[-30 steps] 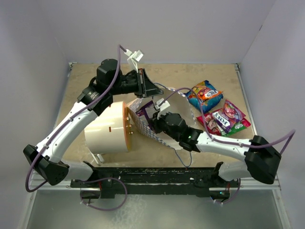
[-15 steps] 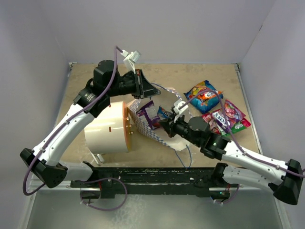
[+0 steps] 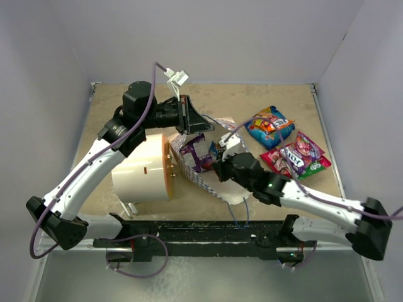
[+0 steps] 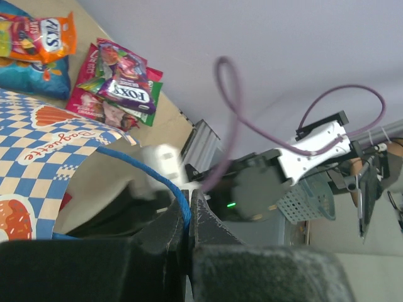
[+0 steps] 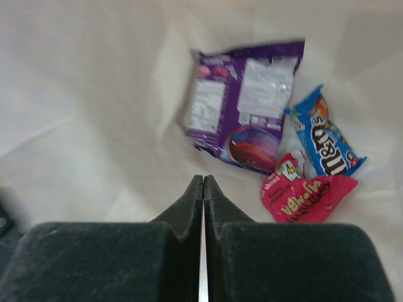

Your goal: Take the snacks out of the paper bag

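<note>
The paper bag [image 3: 189,165] lies on its side with its mouth toward the right, checkered outside [image 4: 38,151]. My left gripper [image 4: 187,211] is shut on its blue cord handle [image 4: 145,173] and holds it up above the bag [image 3: 208,124]. My right gripper [image 5: 203,179] is shut with nothing in it and points into the white inside of the bag from its mouth [image 3: 218,168]. Inside lie a purple packet [image 5: 242,107], a blue packet [image 5: 324,141] and a red packet [image 5: 305,198]. Other snacks lie outside at the right: a blue-and-orange packet [image 3: 269,126] and pink and green ones [image 3: 296,154].
A big white cylinder with a tan face [image 3: 141,167] lies on its side just left of the bag. The table's raised rim and the walls close in the back and both sides. My right arm [image 4: 258,189] shows blurred behind the handle in the left wrist view.
My right arm has swung its elbow out to the right and partly back, with the gripper staying at the bag's mouth. The left gripper keeps hold of the handle and has barely shifted.
</note>
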You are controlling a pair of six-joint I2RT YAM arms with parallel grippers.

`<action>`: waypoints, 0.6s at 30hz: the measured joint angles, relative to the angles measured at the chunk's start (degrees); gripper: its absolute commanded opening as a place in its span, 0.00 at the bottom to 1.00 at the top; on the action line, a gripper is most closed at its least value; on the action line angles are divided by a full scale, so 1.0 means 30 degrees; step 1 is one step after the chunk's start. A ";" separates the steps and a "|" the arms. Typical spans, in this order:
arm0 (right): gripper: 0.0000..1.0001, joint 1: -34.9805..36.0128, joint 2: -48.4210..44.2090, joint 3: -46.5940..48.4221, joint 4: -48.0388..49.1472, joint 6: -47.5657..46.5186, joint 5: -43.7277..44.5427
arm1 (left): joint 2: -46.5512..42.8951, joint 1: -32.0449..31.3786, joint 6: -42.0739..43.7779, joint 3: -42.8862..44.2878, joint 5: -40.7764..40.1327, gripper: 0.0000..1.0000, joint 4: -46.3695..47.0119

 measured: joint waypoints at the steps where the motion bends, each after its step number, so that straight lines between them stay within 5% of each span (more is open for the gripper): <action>1: 0.00 0.0000 0.1188 0.0029 0.0277 0.0051 0.0284 | -0.0029 0.0000 -0.0036 -0.0102 0.0423 0.00 0.0291; 5: 0.06 0.0000 0.5421 0.0080 0.1268 0.0197 0.1333 | -0.0379 -0.0007 -0.0393 -0.0619 0.1523 0.00 0.0954; 14: 0.68 0.0022 1.0914 0.1858 0.4816 0.0648 0.2696 | -0.0794 -0.0051 -0.0998 -0.1370 0.1807 0.00 0.1151; 18: 0.77 0.0022 1.2233 0.2310 0.5537 0.1362 0.3213 | -0.0437 -0.0051 -0.1005 -0.1370 0.1676 0.00 0.1158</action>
